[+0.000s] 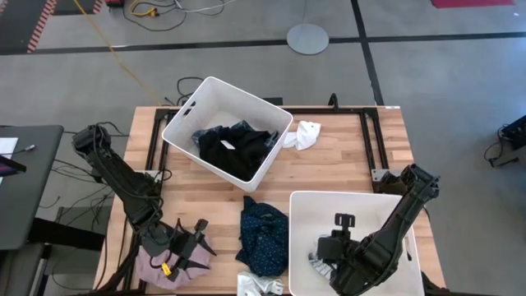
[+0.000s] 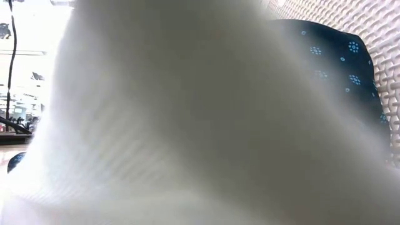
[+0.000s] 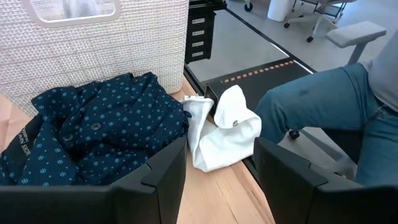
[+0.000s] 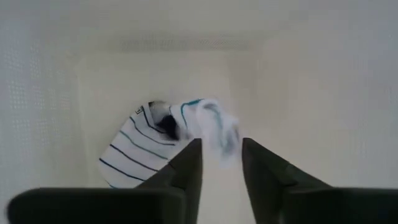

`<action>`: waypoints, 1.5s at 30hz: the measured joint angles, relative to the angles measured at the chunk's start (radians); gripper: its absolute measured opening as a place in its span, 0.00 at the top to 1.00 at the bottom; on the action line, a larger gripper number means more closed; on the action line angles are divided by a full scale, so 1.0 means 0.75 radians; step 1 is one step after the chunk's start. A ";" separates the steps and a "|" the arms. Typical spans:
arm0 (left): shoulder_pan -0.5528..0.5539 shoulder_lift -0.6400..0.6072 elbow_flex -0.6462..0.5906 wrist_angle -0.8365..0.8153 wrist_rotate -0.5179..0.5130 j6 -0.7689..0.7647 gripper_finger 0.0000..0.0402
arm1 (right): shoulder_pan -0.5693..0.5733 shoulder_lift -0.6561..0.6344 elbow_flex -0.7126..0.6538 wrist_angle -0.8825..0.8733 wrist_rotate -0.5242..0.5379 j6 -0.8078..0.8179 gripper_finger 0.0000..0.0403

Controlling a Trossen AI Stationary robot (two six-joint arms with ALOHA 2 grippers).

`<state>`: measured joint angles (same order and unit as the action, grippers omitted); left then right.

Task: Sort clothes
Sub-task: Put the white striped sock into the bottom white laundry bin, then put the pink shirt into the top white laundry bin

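My right gripper [image 4: 221, 155] reaches down into the near-right white bin [image 1: 312, 210], its fingers open by a narrow gap. Just past the fingertips are a striped sock [image 4: 134, 152], on the bin's floor, and a blurred white sock with teal trim [image 4: 211, 124]. My left gripper [image 3: 221, 180] stands open at the near left, above a pink garment [image 1: 156, 265], with nothing between its fingers. Ahead of it lie a navy dotted garment [image 3: 93, 130] and a white garment [image 3: 221, 134]. The far bin [image 1: 271, 115] holds a black garment [image 1: 230, 152].
Another white sock [image 1: 306, 136] lies on the table beside the far bin. White cloth close to the low camera fills most of its view. A person's legs in jeans [image 3: 323, 106] show beyond the table's near edge.
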<state>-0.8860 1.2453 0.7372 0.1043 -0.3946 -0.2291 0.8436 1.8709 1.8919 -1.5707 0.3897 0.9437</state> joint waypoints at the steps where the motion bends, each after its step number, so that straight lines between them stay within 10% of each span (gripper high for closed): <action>1: 0.000 0.000 0.000 0.000 0.000 0.000 0.55 | 0.000 0.000 0.000 0.001 0.000 0.003 0.66; 11: 0.000 0.000 0.000 -0.001 0.000 0.000 0.55 | 0.000 0.000 0.001 0.009 0.005 0.027 0.45; 25: 0.001 0.019 0.001 0.235 0.117 0.097 0.55 | 0.000 -0.018 0.036 0.003 0.242 0.015 0.45; 45: 0.014 0.591 0.061 0.723 0.242 0.148 0.55 | -0.015 -0.018 0.175 0.289 0.427 -0.304 0.45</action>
<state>-0.8757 1.6887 0.7830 0.6469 -0.2131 -0.1179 0.8323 1.8576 2.0235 -1.3536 0.7097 0.7154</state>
